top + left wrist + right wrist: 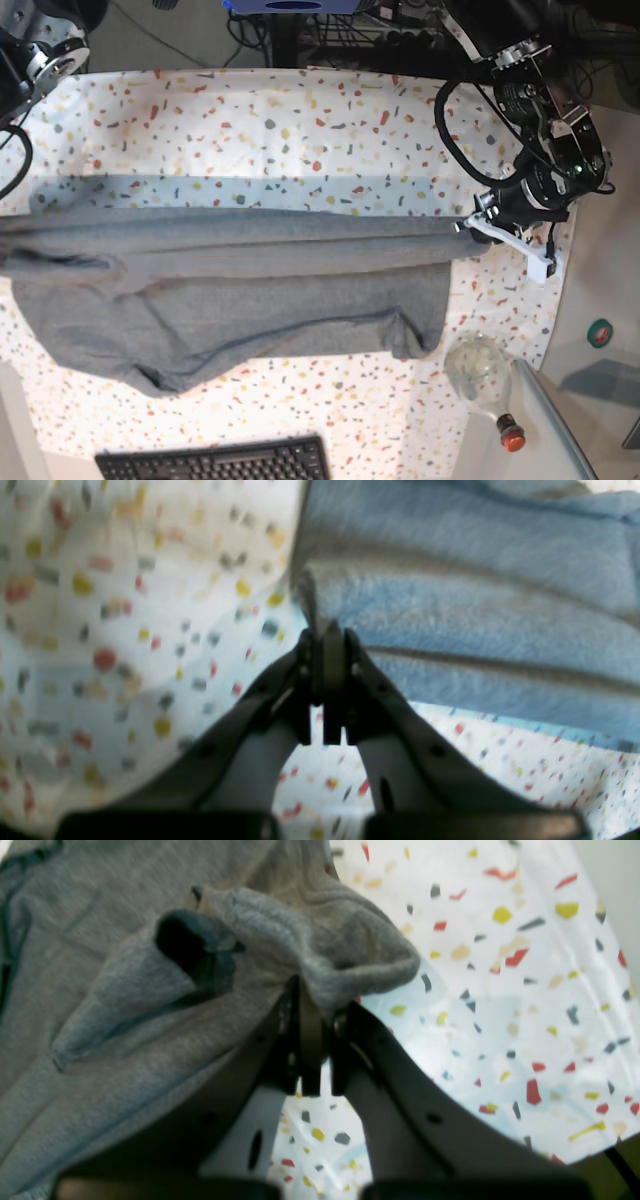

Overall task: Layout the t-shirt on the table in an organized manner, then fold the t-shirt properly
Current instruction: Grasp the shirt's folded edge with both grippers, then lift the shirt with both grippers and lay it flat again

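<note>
The table fills the base view, covered in a white cloth with red, orange, yellow and grey flecks. The t-shirt is stretched across it from the left edge of that view to the right side, pulled into a taut band along its upper edge with long horizontal creases. The lower part hangs slack and rumpled, and a folded corner sags near the lower right.

The left gripper sits at the right end of the shirt in the base view, near the table's right edge. In the left wrist view its fingers are pressed together on a thin edge of the grey cloth, which runs away from the tips in ridged folds.

The right gripper is not visible in the base view. In the right wrist view its fingers are closed tight on a thick, bunched hem of the shirt, with a sleeve opening gaping just beside the grip.

A black keyboard lies at the near edge of the table, apart from the shirt. A clear glass bottle with a red cap lies at the lower right corner.
</note>
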Motion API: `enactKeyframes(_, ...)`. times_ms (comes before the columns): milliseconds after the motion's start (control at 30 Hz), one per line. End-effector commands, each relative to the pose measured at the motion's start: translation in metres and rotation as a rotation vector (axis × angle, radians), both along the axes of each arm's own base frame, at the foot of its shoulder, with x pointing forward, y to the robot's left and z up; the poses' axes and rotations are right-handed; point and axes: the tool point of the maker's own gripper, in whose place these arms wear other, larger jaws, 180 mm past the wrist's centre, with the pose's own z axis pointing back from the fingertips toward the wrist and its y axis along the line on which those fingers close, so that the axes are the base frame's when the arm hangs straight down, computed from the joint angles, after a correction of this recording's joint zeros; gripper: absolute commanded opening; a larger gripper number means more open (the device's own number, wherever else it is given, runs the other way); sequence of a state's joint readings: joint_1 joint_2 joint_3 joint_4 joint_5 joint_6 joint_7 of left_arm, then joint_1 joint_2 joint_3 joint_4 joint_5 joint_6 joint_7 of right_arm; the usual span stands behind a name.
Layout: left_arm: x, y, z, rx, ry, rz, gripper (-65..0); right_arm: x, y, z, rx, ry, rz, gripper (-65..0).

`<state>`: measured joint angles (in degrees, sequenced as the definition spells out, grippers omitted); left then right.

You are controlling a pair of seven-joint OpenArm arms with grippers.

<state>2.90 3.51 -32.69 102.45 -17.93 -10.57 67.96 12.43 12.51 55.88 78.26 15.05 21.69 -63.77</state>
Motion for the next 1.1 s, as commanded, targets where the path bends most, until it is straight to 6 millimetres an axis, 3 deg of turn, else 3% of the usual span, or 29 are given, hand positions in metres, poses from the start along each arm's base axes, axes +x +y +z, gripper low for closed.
enactKeyframes(0,0.002,0.009,0.007,0.030,-0.025,0.015,-65.0,0.005,-0.017,0.019,-0.059,-0.047,-0.018,-65.0)
enactKeyframes(200,-0.005,0.009,0.002,0.032,-0.005,0.013,-65.0,-0.001,-0.020,0.017,-0.067,-0.028,-0.017,-65.0)
enactKeyframes(300,0.005,0.008,0.009,0.033,-0.029,0.007,-65.0,0.005,-0.018,0.021,-0.053,-0.026,-0.020,-65.0)
enactKeyframes(433,0.033,0.005,0.029,0.023,-0.078,0.005,-65.0,0.025,-0.024,0.025,-0.048,-0.010,-0.052,-65.0)
enactKeyframes(600,0.085,-0.009,0.061,-0.033,-0.155,-0.009,-65.0,0.079,-0.022,0.041,0.032,-0.031,-0.084,-65.0)
enactKeyframes(700,0.126,-0.035,0.086,-0.049,-0.209,-0.089,-65.0,0.120,-0.028,0.068,0.039,-0.102,-0.085,-65.0)
enactKeyframes(900,0.208,-0.074,0.159,-0.136,-0.329,-0.155,-65.0,0.190,-0.038,0.151,0.015,-0.241,-0.052,-65.0)
enactKeyframes(1067,0.276,-0.105,0.260,-0.250,-0.495,-0.140,-65.0,0.234,-0.047,0.260,-0.051,-0.413,-0.022,-65.0)
